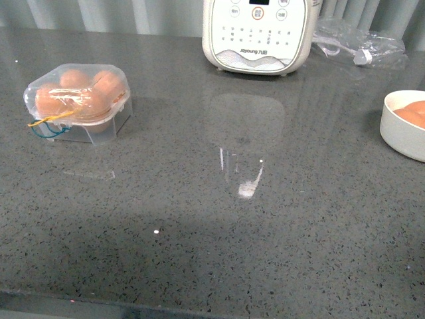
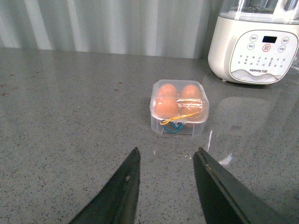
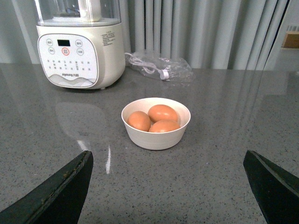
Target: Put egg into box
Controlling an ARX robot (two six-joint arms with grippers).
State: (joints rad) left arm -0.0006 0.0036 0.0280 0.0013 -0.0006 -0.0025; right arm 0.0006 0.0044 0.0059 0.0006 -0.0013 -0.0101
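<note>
The box point(image 1: 80, 101) is a clear plastic carton with its domed lid down and several brown eggs inside, at the left of the grey counter. It also shows in the left wrist view point(image 2: 180, 108), ahead of my left gripper point(image 2: 167, 151), which is open and empty. A white bowl point(image 3: 156, 123) holds three brown eggs; the top egg point(image 3: 163, 112) lies at the back. My right gripper point(image 3: 168, 161) is open wide and empty, short of the bowl. In the front view the bowl point(image 1: 405, 126) sits at the right edge. Neither arm shows in the front view.
A white Joyoung appliance point(image 1: 257, 34) stands at the back centre of the counter, also seen in the left wrist view point(image 2: 254, 49) and right wrist view point(image 3: 79, 46). A clear plastic bag with a cable point(image 1: 355, 43) lies at the back right. Curtains hang behind.
</note>
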